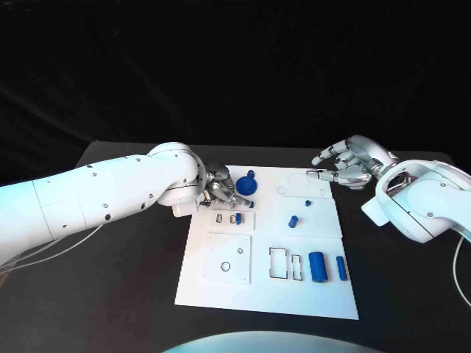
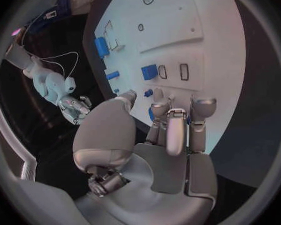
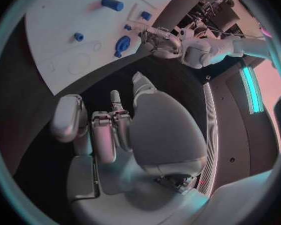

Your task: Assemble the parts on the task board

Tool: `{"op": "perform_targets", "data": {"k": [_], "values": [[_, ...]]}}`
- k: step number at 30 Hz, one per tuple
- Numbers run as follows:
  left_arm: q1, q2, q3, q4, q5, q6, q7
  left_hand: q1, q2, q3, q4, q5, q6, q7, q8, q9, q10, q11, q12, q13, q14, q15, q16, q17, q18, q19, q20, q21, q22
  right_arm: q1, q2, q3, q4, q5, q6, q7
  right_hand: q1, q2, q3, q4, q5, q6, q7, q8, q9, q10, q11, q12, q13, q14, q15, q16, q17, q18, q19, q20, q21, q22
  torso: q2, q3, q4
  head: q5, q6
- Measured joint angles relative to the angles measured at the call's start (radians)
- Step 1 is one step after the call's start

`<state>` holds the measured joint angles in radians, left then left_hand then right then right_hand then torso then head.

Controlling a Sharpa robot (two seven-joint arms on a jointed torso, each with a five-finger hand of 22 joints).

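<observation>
The white task board (image 1: pixel 227 288) lies mid-table. My left hand (image 1: pixel 223 193) is at its far left corner, fingers (image 2: pixel 160 107) reaching onto the board beside and partly over a blue round part (image 1: pixel 246 184). Whether they grip it is hidden. A small blue piece (image 1: pixel 238 218) stands beside an empty slot just in front of that hand. My right hand (image 1: pixel 347 163) hovers at the board's far right corner, fingers half bent and apart, holding nothing (image 3: pixel 115 130). Loose blue parts lie on the board: a peg (image 1: pixel 293 220), a small stud (image 1: pixel 307 202), a cylinder (image 1: pixel 319 266) and a bar (image 1: pixel 341 268).
Empty outlined slots (image 1: pixel 283 263) and a raised square plate with a hole (image 1: pixel 227 257) sit on the board's near half. Black table (image 1: pixel 119 294) surrounds the board on all sides. A thin white cable (image 1: pixel 464 287) hangs by my right arm.
</observation>
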<state>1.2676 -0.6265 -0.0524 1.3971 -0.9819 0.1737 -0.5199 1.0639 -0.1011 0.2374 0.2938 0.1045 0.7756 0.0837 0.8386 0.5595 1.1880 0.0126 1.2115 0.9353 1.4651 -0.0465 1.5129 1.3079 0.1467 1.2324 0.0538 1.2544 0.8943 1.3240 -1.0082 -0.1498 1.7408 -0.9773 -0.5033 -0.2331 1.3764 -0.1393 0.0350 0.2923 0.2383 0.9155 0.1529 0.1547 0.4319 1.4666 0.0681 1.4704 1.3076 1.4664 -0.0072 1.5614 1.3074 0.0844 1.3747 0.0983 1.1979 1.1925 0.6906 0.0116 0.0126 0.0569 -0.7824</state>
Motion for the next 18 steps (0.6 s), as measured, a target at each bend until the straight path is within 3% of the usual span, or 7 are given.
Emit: {"op": "perform_targets", "data": {"k": [18], "values": [[0.0,0.021,-0.007,-0.004,-0.023,0.089,-0.043,-0.01,0.01,-0.006,0.0,0.0,-0.007,0.007,-0.01,-0.007,-0.018,0.004,-0.012,-0.021,0.0,0.0,0.0,0.0,0.0,-0.009,0.002,0.0,-0.007,-0.001,0.005,0.0,-0.007,0.0,0.001,-0.005,-0.004,0.004,0.0,0.0,0.0,0.0,0.0,0.0,0.001,0.0,0.0,-0.004,0.0,0.0,0.0,0.0,0.0,0.0,0.0,0.0,0.0,-0.001,0.002,-0.0005,0.0001,-0.005,-0.008]]}}
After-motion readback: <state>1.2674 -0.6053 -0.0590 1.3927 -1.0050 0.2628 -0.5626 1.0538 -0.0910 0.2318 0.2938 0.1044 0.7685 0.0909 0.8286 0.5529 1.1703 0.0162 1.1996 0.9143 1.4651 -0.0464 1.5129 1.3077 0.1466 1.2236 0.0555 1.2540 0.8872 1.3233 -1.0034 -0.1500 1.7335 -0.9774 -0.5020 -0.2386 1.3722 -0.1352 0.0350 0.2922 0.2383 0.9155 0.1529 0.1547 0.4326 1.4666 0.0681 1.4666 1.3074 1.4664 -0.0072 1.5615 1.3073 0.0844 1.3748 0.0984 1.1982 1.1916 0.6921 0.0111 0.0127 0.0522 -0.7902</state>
